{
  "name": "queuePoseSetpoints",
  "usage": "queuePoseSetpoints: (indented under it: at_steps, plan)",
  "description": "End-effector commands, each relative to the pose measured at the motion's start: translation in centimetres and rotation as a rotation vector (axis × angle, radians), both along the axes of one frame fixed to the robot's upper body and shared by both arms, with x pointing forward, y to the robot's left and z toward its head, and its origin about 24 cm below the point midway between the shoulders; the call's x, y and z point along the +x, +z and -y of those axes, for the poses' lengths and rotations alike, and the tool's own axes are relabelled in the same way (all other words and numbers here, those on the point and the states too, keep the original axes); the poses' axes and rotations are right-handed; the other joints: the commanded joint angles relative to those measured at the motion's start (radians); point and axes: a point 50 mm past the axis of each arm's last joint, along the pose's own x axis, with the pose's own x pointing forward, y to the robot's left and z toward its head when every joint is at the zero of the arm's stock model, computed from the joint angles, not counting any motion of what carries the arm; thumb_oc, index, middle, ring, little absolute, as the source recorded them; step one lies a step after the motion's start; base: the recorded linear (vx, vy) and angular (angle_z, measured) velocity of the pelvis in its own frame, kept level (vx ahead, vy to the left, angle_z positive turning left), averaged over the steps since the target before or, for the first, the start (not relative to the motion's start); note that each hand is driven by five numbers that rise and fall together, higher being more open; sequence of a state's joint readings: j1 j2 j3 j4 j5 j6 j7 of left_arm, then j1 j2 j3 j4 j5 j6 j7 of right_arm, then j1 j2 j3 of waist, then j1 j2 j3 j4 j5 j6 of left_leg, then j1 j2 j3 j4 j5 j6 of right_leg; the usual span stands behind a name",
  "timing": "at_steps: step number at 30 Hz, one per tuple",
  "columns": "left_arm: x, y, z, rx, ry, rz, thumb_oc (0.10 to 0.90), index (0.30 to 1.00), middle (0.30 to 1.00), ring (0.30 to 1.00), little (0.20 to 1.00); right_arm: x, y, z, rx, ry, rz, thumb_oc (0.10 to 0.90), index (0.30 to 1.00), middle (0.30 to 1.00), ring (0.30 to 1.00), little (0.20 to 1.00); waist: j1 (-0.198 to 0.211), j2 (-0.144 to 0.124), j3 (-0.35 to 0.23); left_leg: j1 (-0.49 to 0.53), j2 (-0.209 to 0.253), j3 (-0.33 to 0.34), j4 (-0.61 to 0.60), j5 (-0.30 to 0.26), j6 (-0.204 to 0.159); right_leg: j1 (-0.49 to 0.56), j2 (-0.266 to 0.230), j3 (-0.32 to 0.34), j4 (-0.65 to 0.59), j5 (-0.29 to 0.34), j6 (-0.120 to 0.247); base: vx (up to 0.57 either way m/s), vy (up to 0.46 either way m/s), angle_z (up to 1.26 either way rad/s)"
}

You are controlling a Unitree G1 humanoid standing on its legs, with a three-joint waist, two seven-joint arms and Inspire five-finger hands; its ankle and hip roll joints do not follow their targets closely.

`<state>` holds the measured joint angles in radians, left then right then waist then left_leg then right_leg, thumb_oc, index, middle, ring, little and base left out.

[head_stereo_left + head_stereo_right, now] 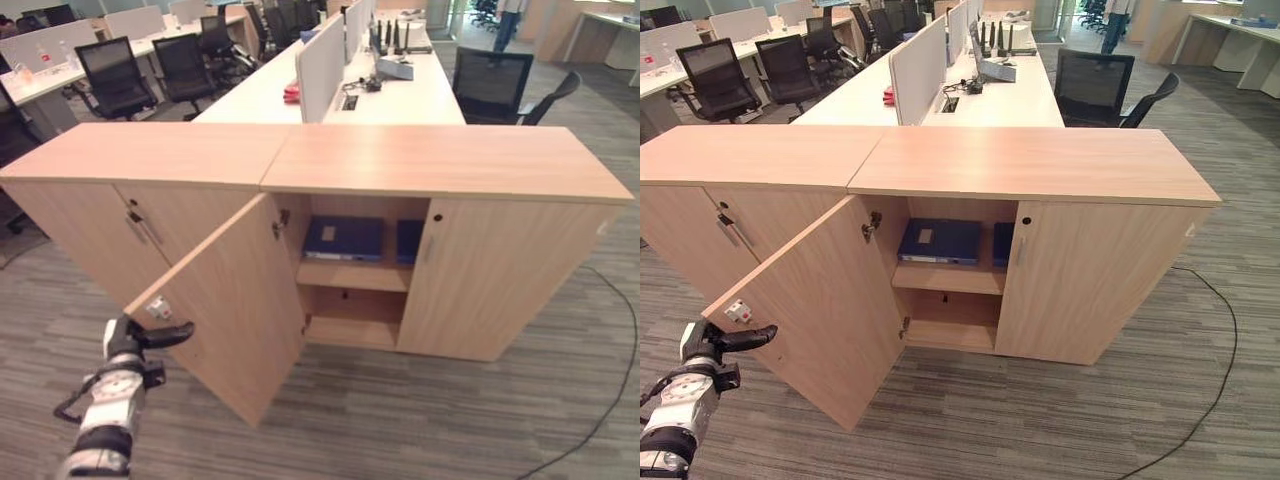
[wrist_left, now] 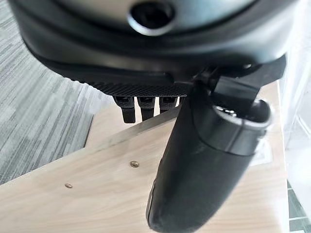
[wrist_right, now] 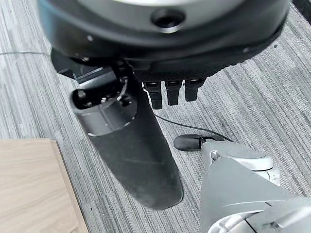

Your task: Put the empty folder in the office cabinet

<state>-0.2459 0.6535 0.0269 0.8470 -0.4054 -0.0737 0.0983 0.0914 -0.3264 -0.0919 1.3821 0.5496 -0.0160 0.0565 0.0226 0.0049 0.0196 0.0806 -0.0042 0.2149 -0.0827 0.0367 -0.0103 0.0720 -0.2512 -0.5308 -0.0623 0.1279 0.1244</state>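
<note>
The wooden office cabinet [image 1: 450,160] has its left door [image 1: 235,310] swung wide open and its right door shut. On the upper shelf lies a blue folder [image 1: 343,238], with a second blue folder [image 1: 408,240] beside it, half hidden by the shut door. My left hand [image 1: 135,345] is at the open door's outer edge, near its top corner. Its thumb [image 2: 194,170] lies over the door's face and its fingers [image 2: 143,108] reach past the edge, relaxed. My right hand [image 3: 131,145] hangs over the grey carpet, fingers relaxed, holding nothing.
A second cabinet [image 1: 140,150] with shut doors adjoins on the left. Behind both stand white desks [image 1: 400,95] and black office chairs [image 1: 490,85]. Striped carpet [image 1: 450,420] spreads in front of the cabinets.
</note>
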Motion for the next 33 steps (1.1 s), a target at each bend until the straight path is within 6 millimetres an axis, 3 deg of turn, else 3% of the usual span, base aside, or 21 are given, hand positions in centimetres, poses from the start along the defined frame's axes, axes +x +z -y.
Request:
queuePoseSetpoints:
  at_steps: [1,3,6,7,10,11,12,16,17,21,22,27,33]
  plan:
    - [6.0,10.4,3.4,0.176,-0.311,0.396,0.8,0.9,0.9,0.9,0.9,0.8,0.2,0.4,-0.009,-0.002,-0.01,0.8,0.9,0.9,0.9,0.9,0.001,-0.008,-0.02,0.034,-0.017,-0.027,-0.005,-0.103,-0.019,-0.018,-0.058,0.009,-0.007,0.066,0.104,0.0,0.0,0.0]
    - [5.9,10.3,3.5,0.175,-0.31,0.394,0.8,0.9,0.9,0.9,0.9,0.8,0.2,0.4,-0.01,-0.002,-0.011,0.8,0.9,0.9,0.9,0.9,0.002,-0.007,-0.021,0.035,-0.017,-0.027,-0.005,-0.103,-0.019,-0.018,-0.058,0.01,-0.007,0.066,0.104,0.0,0.007,0.03]
    - [6.4,9.2,7.4,0.126,-0.466,0.401,0.8,0.9,0.9,0.9,0.9,0.6,0.1,0.2,0.003,-0.026,-0.017,0.8,0.9,0.9,0.9,0.9,0.005,-0.009,-0.017,0.039,-0.02,-0.031,-0.005,-0.106,-0.016,-0.011,-0.063,0.004,-0.007,0.067,0.105,0.0,0.004,0.01]
    - [6.1,8.7,10.7,0.052,-0.584,0.441,0.8,0.9,0.9,0.9,0.9,0.8,0.0,0.0,0.008,-0.043,-0.008,0.8,0.9,0.9,0.9,0.9,0.01,-0.01,-0.011,0.039,-0.022,-0.037,-0.005,-0.108,-0.014,-0.007,-0.066,-0.005,-0.007,0.066,0.106,0.0,0.009,0.06]
    - [5.4,8.4,12.4,-0.023,-0.651,0.463,0.8,0.9,0.9,0.9,0.9,1.0,0.0,0.0,0.009,-0.057,-0.002,0.8,0.9,0.9,0.9,0.9,0.014,-0.008,-0.008,0.038,-0.022,-0.041,-0.005,-0.108,-0.013,-0.007,-0.067,-0.009,-0.007,0.067,0.106,-0.01,0.009,0.12]
    - [3.0,7.1,16.9,-0.293,-0.85,0.498,0.8,0.9,0.9,0.9,0.9,1.1,-0.1,-0.4,0.022,-0.079,0.0,0.8,0.9,0.9,0.9,0.9,0.022,-0.006,0.0,0.037,-0.026,-0.05,-0.005,-0.111,-0.009,-0.007,-0.071,-0.013,-0.008,0.072,0.107,0.0,0.01,0.2]
    - [2.9,7.1,16.9,-0.295,-0.85,0.496,0.8,0.9,0.9,0.9,0.9,1.0,-0.1,-0.4,0.021,-0.079,-0.002,0.8,0.9,0.9,0.9,0.9,0.023,-0.006,-0.002,0.037,-0.025,-0.05,-0.005,-0.111,-0.009,-0.007,-0.071,-0.012,-0.008,0.072,0.107,0.0,0.015,0.1]
    - [-0.2,5.3,23.1,-0.667,-1.12,0.409,0.8,0.9,0.9,0.9,0.9,1.5,-0.4,-1.3,0.049,-0.056,-0.005,0.8,0.9,0.9,0.9,0.9,0.024,-0.004,0.008,0.039,-0.028,-0.054,-0.005,-0.115,-0.003,-0.007,-0.071,-0.01,-0.007,0.075,0.105,0.0,0.0,0.06]
    - [-1.0,5.4,25.1,-0.737,-1.228,0.374,0.8,0.9,0.9,0.9,0.9,1.9,-0.5,-1.6,0.055,-0.038,-0.003,0.8,0.9,0.9,0.9,0.9,0.019,-0.005,0.011,0.038,-0.028,-0.057,-0.005,-0.115,-0.003,-0.007,-0.07,-0.008,-0.007,0.074,0.105,0.0,-0.036,-0.04]
    - [-1.8,5.6,28.7,-0.9,-1.355,0.315,0.8,0.9,0.9,0.9,0.9,2.6,-0.7,-2.4,0.07,0.001,-0.002,0.8,0.9,0.9,0.9,0.9,0.011,-0.008,0.02,0.038,-0.025,-0.066,-0.005,-0.114,-0.003,-0.007,-0.065,-0.002,-0.007,0.072,0.103,-0.01,-0.044,-0.06]
    - [-2.0,6.4,30.3,-0.894,-1.449,0.299,0.8,0.9,0.9,0.9,0.9,3.1,-0.7,-2.7,0.071,0.048,0.0,0.8,0.9,0.9,0.9,0.9,-0.001,-0.008,0.025,0.038,-0.024,-0.066,-0.005,-0.114,-0.004,-0.01,-0.061,0.004,-0.008,0.071,0.101,-0.01,-0.069,-0.15]
    - [-2.9,7.3,32.4,-0.875,-1.611,0.265,0.8,0.9,0.9,0.9,0.9,3.7,-0.7,-3.1,0.076,0.123,-0.008,0.8,0.9,0.9,0.9,0.9,-0.029,0.0,0.03,0.045,0.003,-0.045,-0.005,-0.111,-0.021,-0.018,-0.036,0.021,-0.014,0.051,0.089,0.02,-0.081,-0.19]
    - [-2.1,6.4,31.9,-0.853,-1.51,0.291,0.8,0.9,0.9,0.9,0.9,4.5,-0.5,-2.7,0.064,0.093,0.018,0.8,0.9,0.9,0.9,0.9,-0.046,0.008,0.029,0.054,0.038,-0.011,-0.005,-0.109,-0.037,-0.03,-0.003,0.056,-0.023,0.027,0.073,0.02,-0.059,-0.07]
